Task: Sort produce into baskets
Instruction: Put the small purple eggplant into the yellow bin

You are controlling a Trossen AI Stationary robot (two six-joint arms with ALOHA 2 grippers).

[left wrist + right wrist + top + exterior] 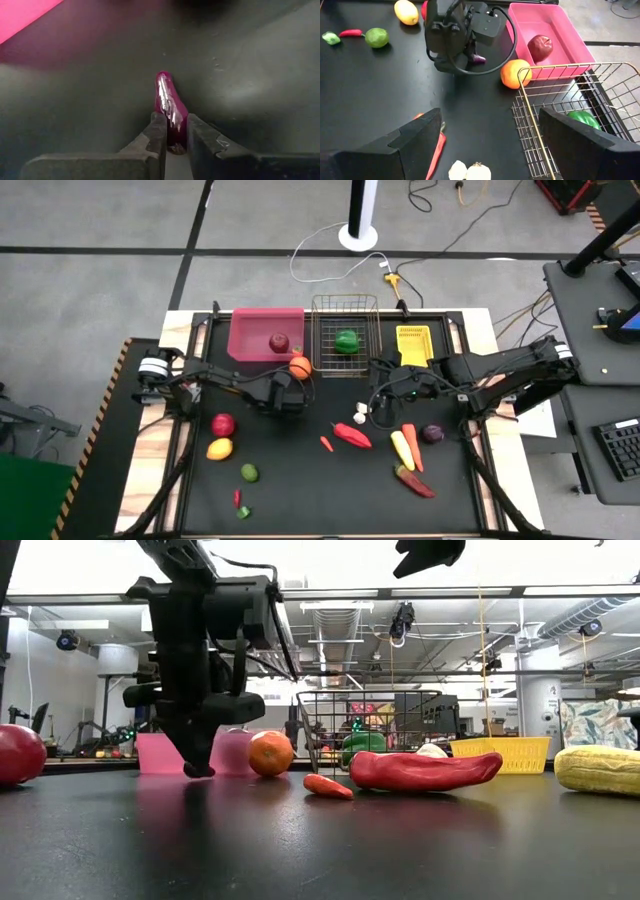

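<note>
We're seeing the left end effector (172, 131) pointing straight down at the desk (300, 480), pinching a small purple vegetable (169, 102) beside the pink bin (250, 340). Right end effector (490, 145) is hovering wide-jawed near the wire basket (345, 315).
</note>
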